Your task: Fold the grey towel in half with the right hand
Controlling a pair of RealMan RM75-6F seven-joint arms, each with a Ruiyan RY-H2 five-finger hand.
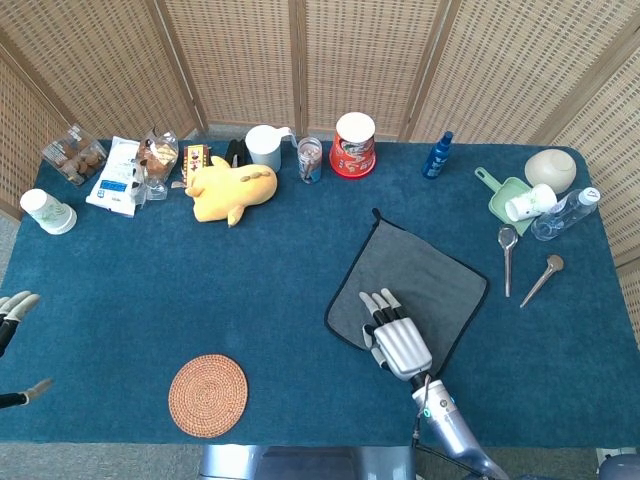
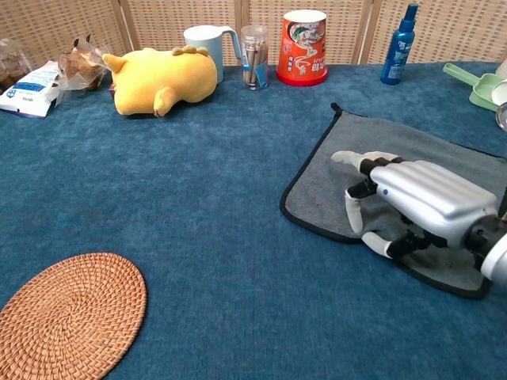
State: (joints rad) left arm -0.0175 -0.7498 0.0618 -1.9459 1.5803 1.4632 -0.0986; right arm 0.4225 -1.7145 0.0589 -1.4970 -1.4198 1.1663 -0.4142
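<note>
The right hand rests on the towel's near corner; a woven mat lies to its left, cups stand behind along the table's far edge.

The head view looks steeply down from above the robot's edge of the desk, taking in the whole blue surface up to the wicker screen behind it. The chest view sits low and close, angled down across the desk toward that screen, covering only the middle. Both share the grey towel, right hand, woven coaster and yellow plush.
</note>
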